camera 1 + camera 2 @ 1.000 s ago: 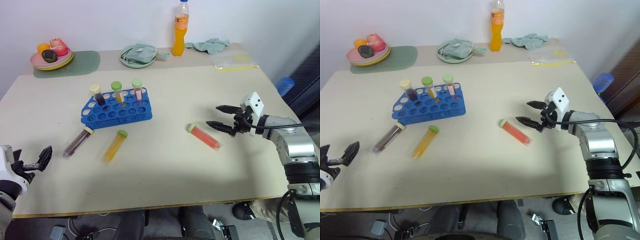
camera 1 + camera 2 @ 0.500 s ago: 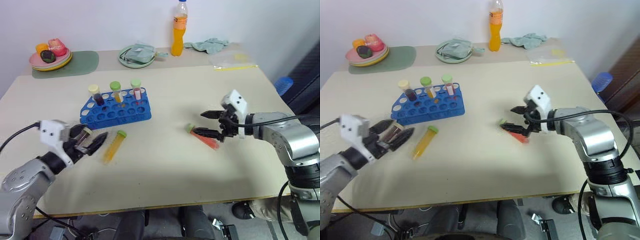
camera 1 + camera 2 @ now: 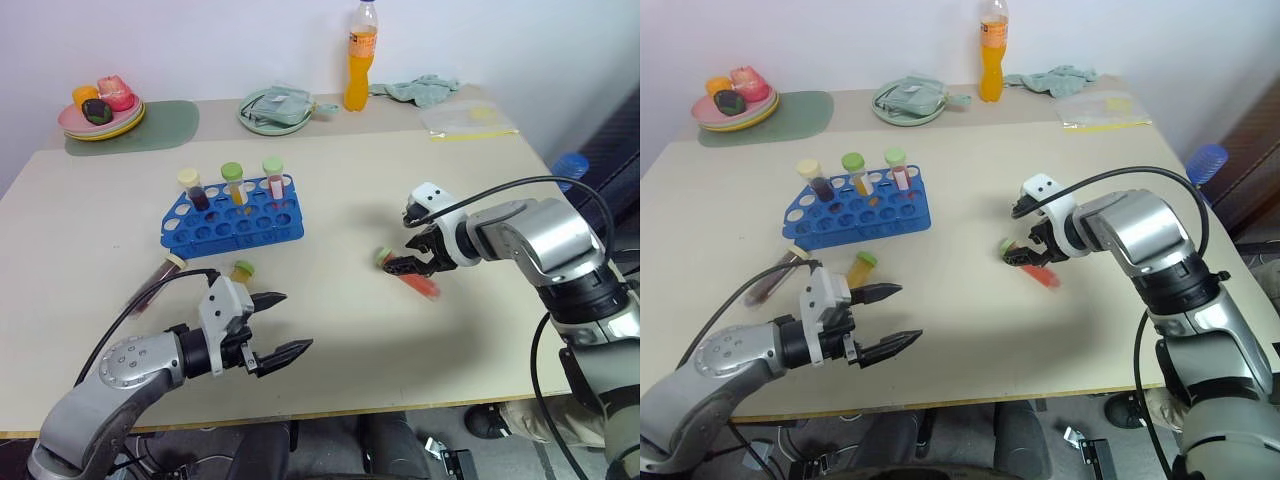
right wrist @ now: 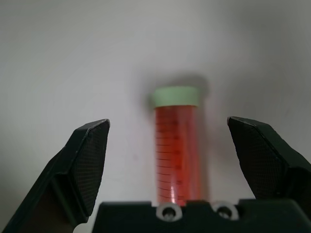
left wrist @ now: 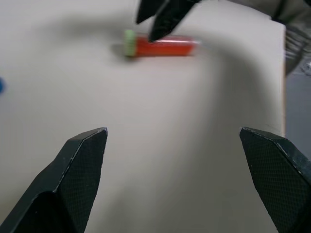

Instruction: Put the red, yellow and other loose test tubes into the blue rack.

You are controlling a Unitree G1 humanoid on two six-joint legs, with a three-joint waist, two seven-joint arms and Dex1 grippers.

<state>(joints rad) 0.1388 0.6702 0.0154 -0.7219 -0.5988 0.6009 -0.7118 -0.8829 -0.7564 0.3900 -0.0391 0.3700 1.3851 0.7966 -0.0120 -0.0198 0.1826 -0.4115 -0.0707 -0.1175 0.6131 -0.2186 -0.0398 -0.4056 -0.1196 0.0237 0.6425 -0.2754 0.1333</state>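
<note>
Red test tube (image 4: 176,145) lies between the open right claw's (image 4: 170,160) fingers.

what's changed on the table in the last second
The left gripper swung in from the table's left edge to the front middle, open. The right gripper moved over the red tube, open around it, not gripping. Tubes and blue rack stayed put.

Silver-grey arms, black cables — white wrist blocks, black textured fingers (image 4: 87,170), two small screws between them
</note>
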